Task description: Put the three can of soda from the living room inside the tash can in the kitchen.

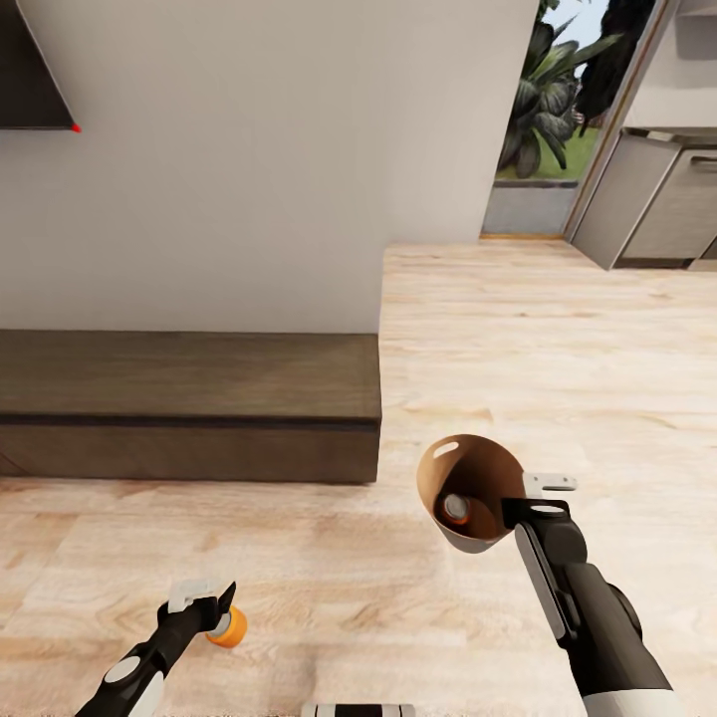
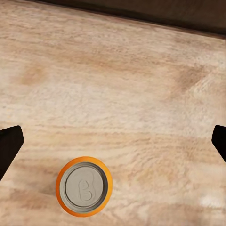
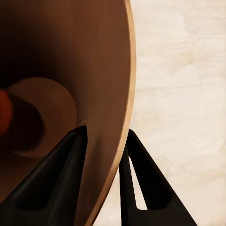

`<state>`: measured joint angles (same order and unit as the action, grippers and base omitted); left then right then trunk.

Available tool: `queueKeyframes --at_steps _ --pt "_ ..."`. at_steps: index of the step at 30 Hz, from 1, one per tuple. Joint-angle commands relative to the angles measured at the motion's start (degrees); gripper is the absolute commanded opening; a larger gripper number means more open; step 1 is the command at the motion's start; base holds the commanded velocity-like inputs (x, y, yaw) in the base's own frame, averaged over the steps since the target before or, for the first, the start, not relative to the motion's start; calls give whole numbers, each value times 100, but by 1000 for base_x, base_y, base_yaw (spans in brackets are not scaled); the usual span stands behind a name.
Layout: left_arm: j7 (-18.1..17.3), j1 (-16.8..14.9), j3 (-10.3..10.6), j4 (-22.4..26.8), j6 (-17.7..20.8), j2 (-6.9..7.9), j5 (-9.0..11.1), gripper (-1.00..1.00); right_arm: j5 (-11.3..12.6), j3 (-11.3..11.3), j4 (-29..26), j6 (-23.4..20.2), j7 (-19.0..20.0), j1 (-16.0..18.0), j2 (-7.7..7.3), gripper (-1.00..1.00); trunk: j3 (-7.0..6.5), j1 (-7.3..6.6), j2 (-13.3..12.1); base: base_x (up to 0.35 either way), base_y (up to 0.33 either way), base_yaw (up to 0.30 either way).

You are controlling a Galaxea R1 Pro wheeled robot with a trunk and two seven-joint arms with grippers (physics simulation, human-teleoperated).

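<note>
One can of soda (image 1: 231, 627), orange with a silver-grey top, stands on the light wood floor right by my left gripper (image 1: 211, 609). In the left wrist view the can of soda (image 2: 84, 187) shows top-on, and my left gripper (image 2: 117, 131) is open wide, its black fingertips (image 2: 10, 141) well apart and the can off to one side of the gap. My right gripper (image 1: 533, 498) is shut on the rim of the tash can (image 1: 478, 473), held tilted above the floor. A second can of soda (image 1: 456, 509) lies inside it. In the right wrist view my right gripper (image 3: 106, 155) pinches the tash can wall (image 3: 94, 70), and an orange can of soda (image 3: 4, 113) lies deep inside.
A low dark wooden bench (image 1: 189, 398) runs along the white wall at left, under a black TV corner (image 1: 25, 70). Wood floor stretches ahead to a window with plants (image 1: 548, 110) and grey cabinets (image 1: 657, 199) at the far right.
</note>
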<state>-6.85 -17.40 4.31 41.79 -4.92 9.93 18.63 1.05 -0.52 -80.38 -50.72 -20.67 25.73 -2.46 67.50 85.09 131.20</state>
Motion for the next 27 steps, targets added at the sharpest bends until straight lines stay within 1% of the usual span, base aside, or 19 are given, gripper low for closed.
queueKeyframes --at_steps 1,21,27 --pt "0 0 0 2 0 0 0 100 -45 -1 -4 1 10 3 0 -100 9 -1 0 0 0 0" --pt "0 0 -9 -3 0 0 1 100 -48 -1 -4 1 10 3 0 -100 191 -1 0 0 1 0" --pt "0 0 -9 -4 0 0 1 100 -45 -1 -4 1 10 3 0 -100 245 -1 0 0 105 0"
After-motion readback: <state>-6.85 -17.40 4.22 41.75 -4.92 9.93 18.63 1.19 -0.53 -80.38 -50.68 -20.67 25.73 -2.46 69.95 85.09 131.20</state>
